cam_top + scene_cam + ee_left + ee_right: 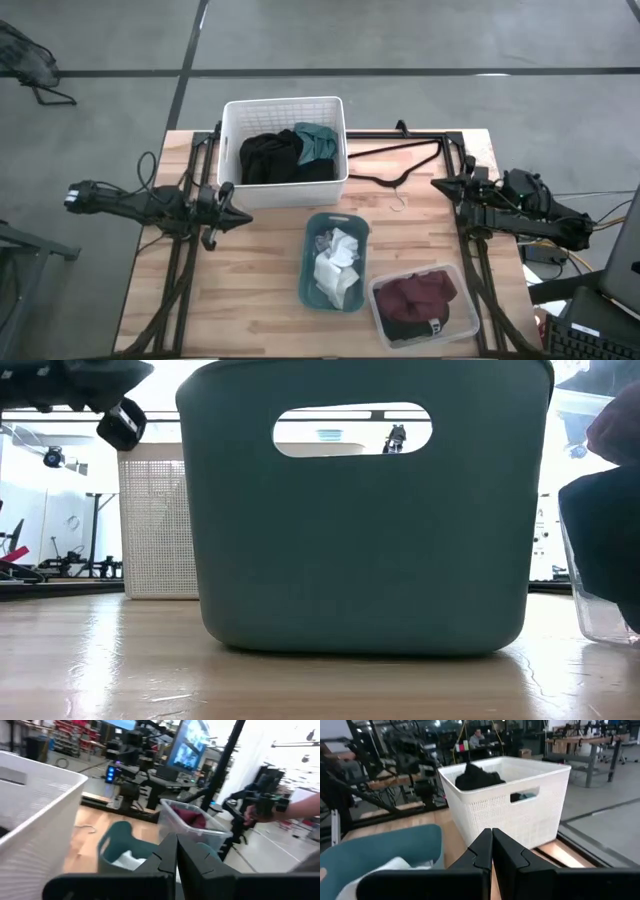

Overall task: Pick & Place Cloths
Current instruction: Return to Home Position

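L gripper [238,216] closed on nothing, fingers pressed together in its own wrist view [176,851]. It hung high at the table's L edge, just beside the white bin [283,108], tip aimed inward. R gripper [441,184] likewise pinched closed & empty [492,845], at the table's R edge near the wire hanger [398,166]. Judged: both arms lay off to the sides, clear of all bins, because no cloth lay loose on the table [250,300] to pick. Reads as parked/home pose, job approx. done. Cloths sat sorted by bin: black cloth [265,158] & teal cloth [318,141] in the white bin; white cloth [336,264] in the teal bin [306,270] at table centre; maroon cloth [420,293] in the clear bin [468,318] toward the R front corner, w/ a darker cloth [408,328] under it, detail too small to tell. Hanger lay flat on the table beside the white bin, outside every bin, prob. not part of the sort. Views compared: high view alone gave contents of all 3 bins & both arms at once. Low view was blocked by the teal bin's wall, so no contents, only the handle slot, white bin behind-left, clear bin's edge w/ dark fabric at right. Wrist views alone settled finger state. L wrist caught maroon above the clear rim; R wrist caught black heaped above the white rim.
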### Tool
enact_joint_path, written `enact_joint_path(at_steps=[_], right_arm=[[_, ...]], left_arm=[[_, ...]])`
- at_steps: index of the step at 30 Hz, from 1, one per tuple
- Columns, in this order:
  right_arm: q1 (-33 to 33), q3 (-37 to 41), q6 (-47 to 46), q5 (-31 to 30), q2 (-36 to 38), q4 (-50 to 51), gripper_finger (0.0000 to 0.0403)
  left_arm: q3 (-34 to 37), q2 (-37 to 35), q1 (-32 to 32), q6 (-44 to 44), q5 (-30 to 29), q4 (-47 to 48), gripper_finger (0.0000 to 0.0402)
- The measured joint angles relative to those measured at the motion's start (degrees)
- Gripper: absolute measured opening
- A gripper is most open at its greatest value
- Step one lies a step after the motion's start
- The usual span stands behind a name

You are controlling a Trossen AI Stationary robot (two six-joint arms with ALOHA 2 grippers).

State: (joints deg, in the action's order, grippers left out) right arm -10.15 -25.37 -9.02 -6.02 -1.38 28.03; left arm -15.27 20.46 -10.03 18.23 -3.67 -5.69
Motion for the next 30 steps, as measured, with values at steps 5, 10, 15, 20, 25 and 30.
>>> enact_joint_path(at_steps=[5, 10, 15, 20, 25, 30], right_arm=[[0.00, 0.89, 0.69, -0.07, -1.44, 0.03, 0.0008], [-0.01, 1.36, 1.74, -1.85, -2.90, -0.44, 0.0008], [-0.04, 3.10, 1.65, -2.51, -3.34, -3.12, 0.0008], [-0.04, 10.17, -1.11, -1.70, -4.17, -15.02, 0.0008], [0.02, 17.31, -3.12, 4.51, -4.38, -26.13, 0.0008], [0.00, 22.29, -4.64, 4.79, -4.05, -30.56, 0.0009]], left_arm=[[-0.83, 0.65, -2.20, -0.46, -2.96, 1.07, 0.0012], [3.95, -0.68, -2.29, -0.89, -9.86, -2.23, 0.0012], [8.22, -2.10, -2.24, -2.56, -10.90, -11.49, 0.0012], [11.43, -3.38, -2.27, -1.98, -11.62, -13.33, 0.0012], [13.06, -4.06, -2.29, -2.11, -13.36, -14.27, 0.0012], [14.75, -4.08, -2.27, -2.45, -13.95, -14.00, 0.0012]])
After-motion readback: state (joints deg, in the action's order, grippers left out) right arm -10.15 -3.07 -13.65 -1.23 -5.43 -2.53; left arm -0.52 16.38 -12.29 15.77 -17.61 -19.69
